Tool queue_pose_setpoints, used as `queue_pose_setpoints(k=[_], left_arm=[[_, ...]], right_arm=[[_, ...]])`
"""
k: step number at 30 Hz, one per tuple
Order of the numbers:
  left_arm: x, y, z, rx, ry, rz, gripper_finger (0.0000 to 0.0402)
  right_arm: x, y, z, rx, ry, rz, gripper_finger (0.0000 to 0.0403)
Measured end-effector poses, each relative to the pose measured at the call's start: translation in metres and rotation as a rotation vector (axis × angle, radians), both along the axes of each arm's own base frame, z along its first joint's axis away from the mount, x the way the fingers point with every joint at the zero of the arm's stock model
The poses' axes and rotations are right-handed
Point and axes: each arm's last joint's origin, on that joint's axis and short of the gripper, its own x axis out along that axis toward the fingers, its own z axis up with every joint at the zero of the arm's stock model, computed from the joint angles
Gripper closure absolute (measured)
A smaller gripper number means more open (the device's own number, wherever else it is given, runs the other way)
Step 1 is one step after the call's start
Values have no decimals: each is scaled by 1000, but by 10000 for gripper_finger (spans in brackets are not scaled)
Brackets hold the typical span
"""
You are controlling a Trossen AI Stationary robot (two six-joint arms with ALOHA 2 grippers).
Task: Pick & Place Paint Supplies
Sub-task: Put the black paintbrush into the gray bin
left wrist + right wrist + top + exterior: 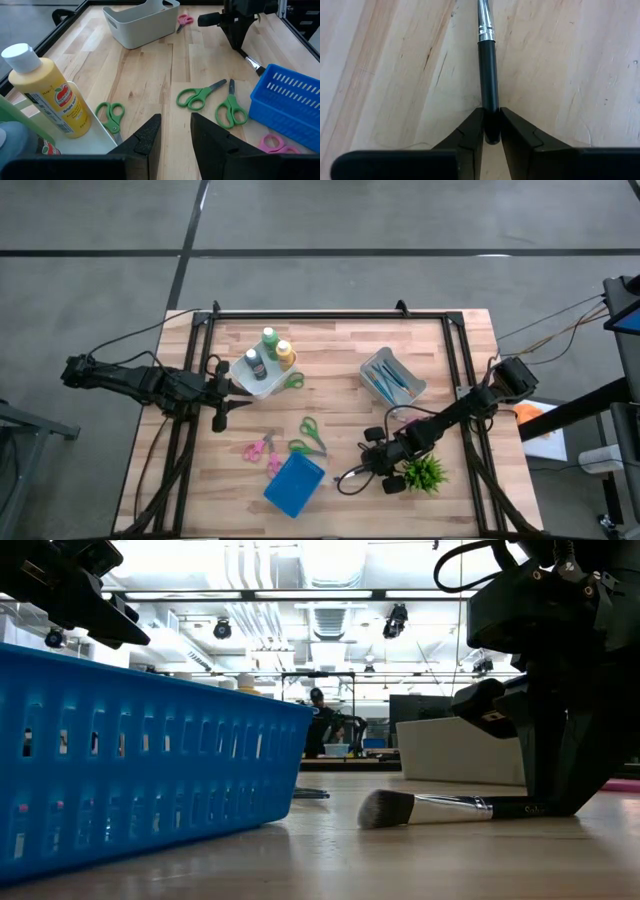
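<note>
Your right gripper (491,131) is clamped on the glossy black handle of a soft-bristled brush (430,806) lying flat on the wood table (395,60), beside the blue slotted basket (140,770). Your left gripper (175,137) sits slightly parted, empty, by the yellow bottle (47,92); label print partly readable.

A wooden desk (340,370) fills the middle of the high view. On it, low and left of centre, sits a blue slatted basket (294,485), with pink scissors (262,448) just above its left corner and green scissors (309,437) just above its right. Another green pair (292,381) lies touching the white tray (250,383) at upper left. A grey bin (392,376) stands right of centre. A small green potted plant (424,473) sits at lower right. In the low view's far middle, what may be a person (318,720) shows dimly.
</note>
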Motion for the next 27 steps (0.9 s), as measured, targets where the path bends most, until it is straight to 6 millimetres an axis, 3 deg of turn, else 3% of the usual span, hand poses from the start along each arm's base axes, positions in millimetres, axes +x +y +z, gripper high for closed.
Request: queue_pose_setpoints(k=[8,22,27], left_arm=[[0,0,0,0,0,0,293],[0,0,0,0,0,0,293],[0,0,0,0,0,1,293]], right_arm=[[0,-1,4,10,-5,-20,344],[-3,-8,29,-15,-90,-78,344],[-3,-8,28,-17,-82,-86,344]])
